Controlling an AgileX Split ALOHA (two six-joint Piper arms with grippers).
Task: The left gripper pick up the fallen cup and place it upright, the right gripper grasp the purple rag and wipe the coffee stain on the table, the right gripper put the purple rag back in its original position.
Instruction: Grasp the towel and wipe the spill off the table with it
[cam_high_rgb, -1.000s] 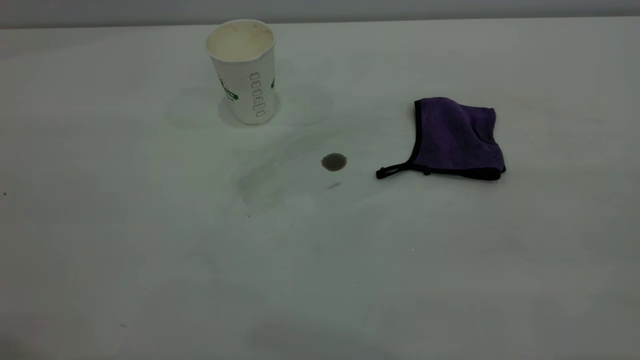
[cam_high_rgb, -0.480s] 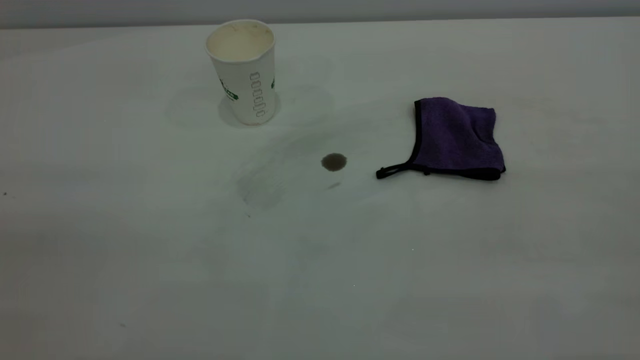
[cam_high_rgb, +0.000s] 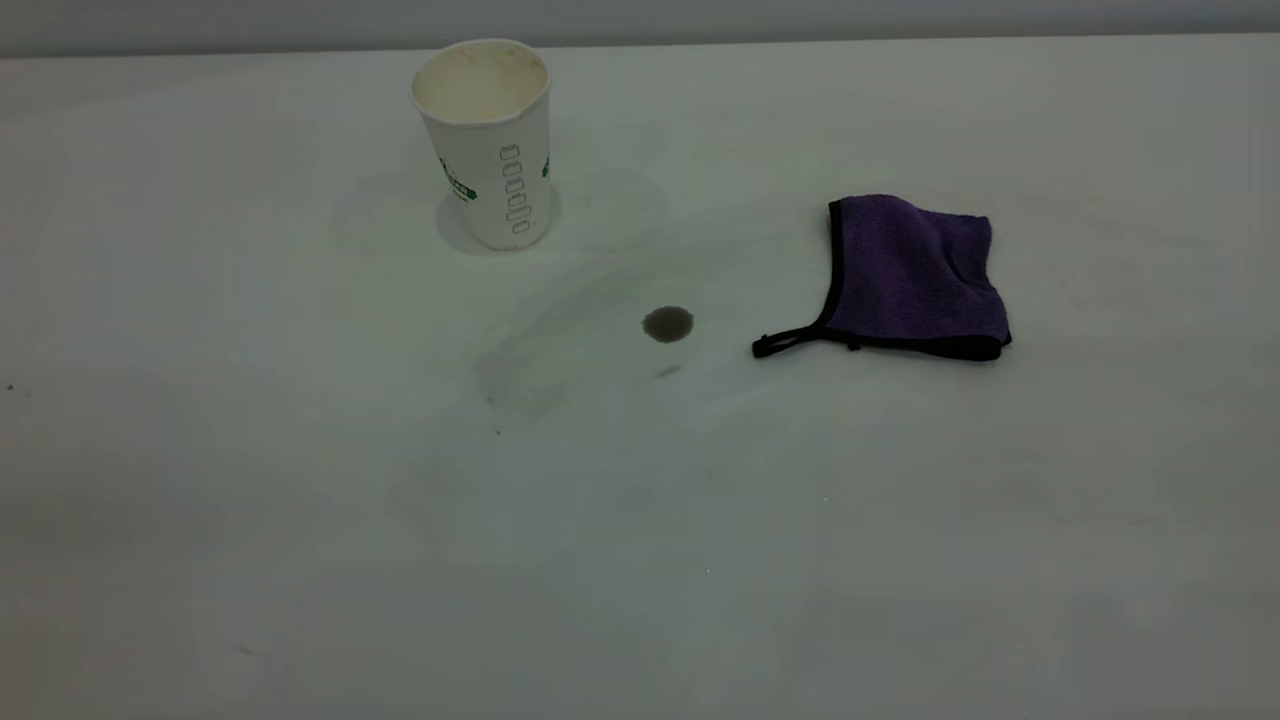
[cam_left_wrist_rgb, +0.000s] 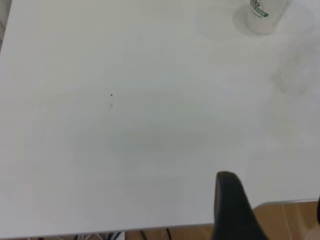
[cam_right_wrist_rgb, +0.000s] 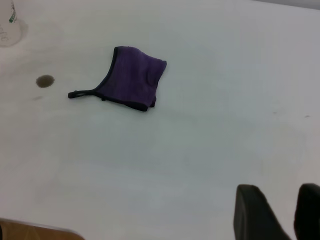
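White table bears the purple rag at the frame's upper left, far from the right gripper, its fingers slightly parted and empty at lower right.

The table bears the cup upright, the coffee stain and the purple rag.

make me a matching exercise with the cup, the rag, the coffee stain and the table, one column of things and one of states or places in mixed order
Things:
1. cup
2. purple rag
3. coffee stain
4. table

States or places:
A. small dark brown blot between the other two things
B. plain white surface under everything
C. standing upright, mouth up, toward the far side
D. lying crumpled flat, its black loop pointing toward the blot

Pairs: 1-C, 2-D, 3-A, 4-B
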